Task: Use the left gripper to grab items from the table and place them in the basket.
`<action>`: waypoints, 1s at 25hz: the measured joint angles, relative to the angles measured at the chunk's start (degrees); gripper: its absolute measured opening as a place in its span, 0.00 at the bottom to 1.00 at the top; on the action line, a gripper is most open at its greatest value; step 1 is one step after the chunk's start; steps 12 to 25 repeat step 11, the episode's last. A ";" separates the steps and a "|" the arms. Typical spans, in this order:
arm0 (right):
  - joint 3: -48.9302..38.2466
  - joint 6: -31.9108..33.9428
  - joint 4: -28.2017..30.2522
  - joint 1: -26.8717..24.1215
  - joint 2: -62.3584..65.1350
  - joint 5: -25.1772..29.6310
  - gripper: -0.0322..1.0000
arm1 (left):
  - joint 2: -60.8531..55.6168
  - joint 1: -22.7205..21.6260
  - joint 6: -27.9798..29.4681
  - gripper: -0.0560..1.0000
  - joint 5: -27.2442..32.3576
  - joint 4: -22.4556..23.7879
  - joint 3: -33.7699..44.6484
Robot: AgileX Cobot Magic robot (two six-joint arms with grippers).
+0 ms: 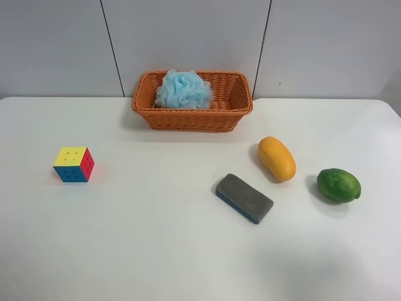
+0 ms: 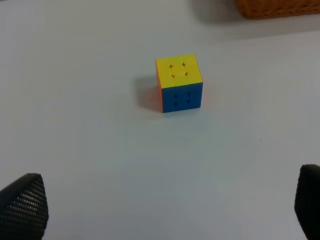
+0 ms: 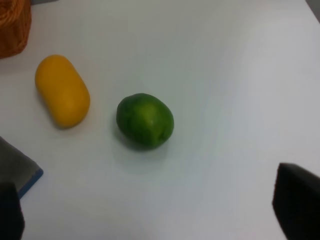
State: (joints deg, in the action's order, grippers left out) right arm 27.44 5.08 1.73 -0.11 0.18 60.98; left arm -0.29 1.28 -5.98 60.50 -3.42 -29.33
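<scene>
Items lie spread over the table (image 1: 156, 251): you have the cube (image 1: 74, 164) alone toward the exterior view's left, and the eraser (image 1: 244, 198), mango (image 1: 277, 158) and green fruit (image 1: 338, 185) grouped at its right. The pouf (image 1: 183, 89) already sits in the basket (image 1: 238, 113) at the far edge, filling the part toward the cube's side.

Neither arm shows in the exterior view. Your left gripper (image 2: 165, 212) shows only two dark fingertips (image 2: 25, 207) at the frame corners, spread wide with nothing between them; the cube stands well ahead of them, with bare table on every side. The basket is cut to a sliver of rim in that view.

The right gripper (image 3: 150, 210) is likewise cropped to blurred tips, apart and empty. The eraser is half cut off there; mango and fruit lie near each other, not touching.
</scene>
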 joint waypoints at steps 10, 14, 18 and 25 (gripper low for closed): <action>0.00 0.00 0.00 0.00 0.00 0.00 0.99 | 0.00 0.00 0.01 0.99 0.00 0.00 0.00; 0.00 0.00 0.00 0.00 0.00 0.00 0.99 | 0.00 0.00 0.01 0.99 0.00 0.00 0.00; 0.00 0.00 0.00 0.00 0.00 0.00 0.99 | 0.00 0.00 0.01 0.99 0.00 0.00 0.00; 0.00 0.00 0.00 0.00 0.00 0.00 0.99 | 0.00 0.00 0.01 0.99 0.00 0.00 0.00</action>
